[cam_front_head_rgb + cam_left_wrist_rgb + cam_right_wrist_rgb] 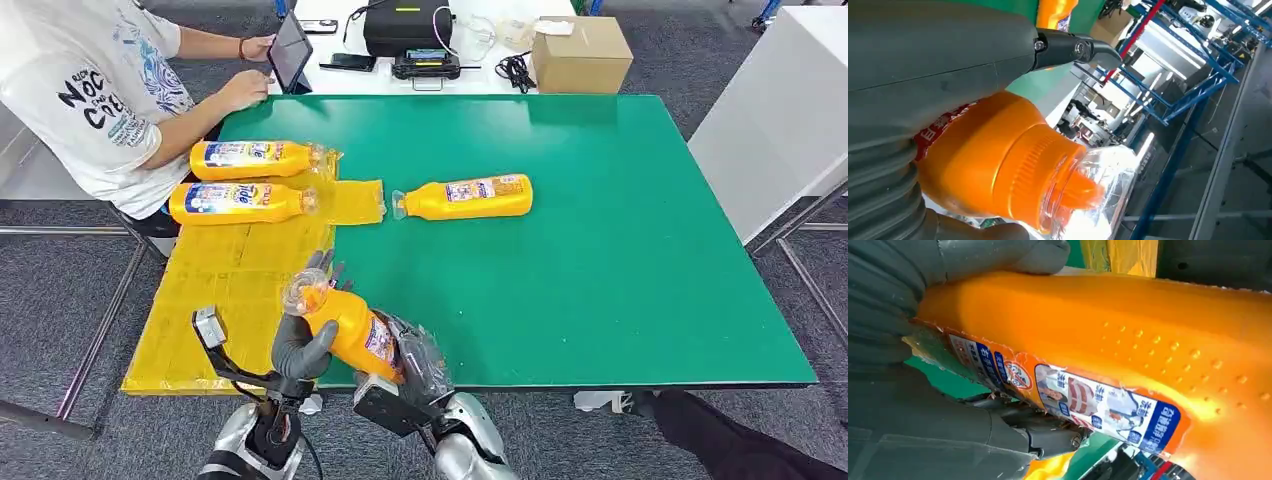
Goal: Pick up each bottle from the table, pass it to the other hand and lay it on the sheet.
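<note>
An orange bottle [350, 325] with a clear cap hangs tilted over the front edge of the green table [620, 250], cap end toward the yellow sheet [230, 290]. My left hand [300, 348] grips it at the shoulder near the cap, and my right hand [415, 372] grips its base end. The left wrist view has the bottle [1013, 165] under my left hand [938, 65]. In the right wrist view my right hand [908, 305] wraps the labelled bottle [1128, 340]. Two bottles [250, 158] [235, 200] lie on the sheet. A further bottle [470, 197] lies on the green surface.
A person [90, 90] sits at the table's far left corner, hands at a tablet [290, 50]. A cardboard box [580, 52] and a black case [405, 25] stand on the white table behind. A white cabinet [780, 120] stands to the right.
</note>
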Robot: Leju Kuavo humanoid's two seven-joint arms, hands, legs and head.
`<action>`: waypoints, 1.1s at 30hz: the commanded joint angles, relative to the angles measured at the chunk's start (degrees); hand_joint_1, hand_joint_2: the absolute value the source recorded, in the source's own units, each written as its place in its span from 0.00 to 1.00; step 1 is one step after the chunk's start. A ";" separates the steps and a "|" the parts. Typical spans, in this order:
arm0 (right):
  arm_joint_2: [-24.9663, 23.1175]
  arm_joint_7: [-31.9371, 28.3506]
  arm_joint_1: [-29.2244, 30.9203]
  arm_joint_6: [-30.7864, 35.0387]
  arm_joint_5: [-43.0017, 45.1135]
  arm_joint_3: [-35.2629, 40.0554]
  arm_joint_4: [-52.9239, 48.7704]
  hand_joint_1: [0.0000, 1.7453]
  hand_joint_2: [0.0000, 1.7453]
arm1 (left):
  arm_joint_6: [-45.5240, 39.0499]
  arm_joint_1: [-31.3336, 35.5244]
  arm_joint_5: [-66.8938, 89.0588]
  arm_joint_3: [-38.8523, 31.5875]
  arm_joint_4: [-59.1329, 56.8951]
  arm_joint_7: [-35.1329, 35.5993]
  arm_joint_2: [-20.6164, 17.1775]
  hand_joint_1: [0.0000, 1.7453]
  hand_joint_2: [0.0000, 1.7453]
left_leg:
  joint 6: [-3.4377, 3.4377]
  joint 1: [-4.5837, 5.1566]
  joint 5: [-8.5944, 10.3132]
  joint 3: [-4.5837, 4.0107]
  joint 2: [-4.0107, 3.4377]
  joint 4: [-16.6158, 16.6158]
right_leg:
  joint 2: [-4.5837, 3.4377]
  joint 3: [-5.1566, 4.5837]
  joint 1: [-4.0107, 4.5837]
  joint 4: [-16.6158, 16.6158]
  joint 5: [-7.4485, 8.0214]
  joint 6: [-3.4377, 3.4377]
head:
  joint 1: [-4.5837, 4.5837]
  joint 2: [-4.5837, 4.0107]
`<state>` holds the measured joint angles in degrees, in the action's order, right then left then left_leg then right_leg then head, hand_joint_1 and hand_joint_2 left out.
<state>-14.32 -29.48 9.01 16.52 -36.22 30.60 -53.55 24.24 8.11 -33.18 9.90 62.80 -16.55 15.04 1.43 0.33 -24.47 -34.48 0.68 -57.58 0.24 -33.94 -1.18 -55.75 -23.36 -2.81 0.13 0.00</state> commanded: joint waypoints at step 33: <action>-0.40 0.20 -1.86 -0.41 4.20 -1.90 -3.72 0.00 1.00 | -15.18 -0.46 25.17 2.33 6.20 -7.08 -1.32 1.00 1.00 | -0.07 -0.04 -0.03 0.34 -0.07 0.04 | 0.00 0.33 0.05 0.05 -0.03 0.10 | -0.02 0.00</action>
<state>-14.40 -28.28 8.31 15.26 -34.66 30.21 -55.87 8.87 7.10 -6.84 12.48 71.01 -25.27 14.78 1.44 0.33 -24.46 -34.26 0.61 -57.57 0.23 -33.73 -1.18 -55.75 -23.35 -2.80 0.11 0.00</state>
